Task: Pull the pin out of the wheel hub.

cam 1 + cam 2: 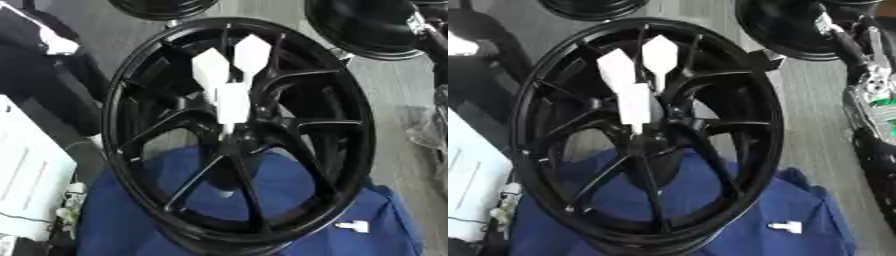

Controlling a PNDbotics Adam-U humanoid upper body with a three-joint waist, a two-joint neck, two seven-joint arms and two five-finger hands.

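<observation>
blue cloth [131,220] carries one black wheel [359,135] with three white pins [233,102], one white piece [354,226] beside, state of right hand [877,85] unclear

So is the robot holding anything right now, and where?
Nothing that shows: the white pins stand untouched in the wheel hub, and the right arm is off to the side, apart from it.

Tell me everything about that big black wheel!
The wheel is glossy black, like painted metal, with thin spokes running from a middle hub to a round rim. It stands tilted on a blue cloth, which shows through the gaps between spokes. Three white pins with blocky heads stick out of the hub, close together. Another small white piece lies on the cloth beside the rim. No hand touches the wheel.
</observation>
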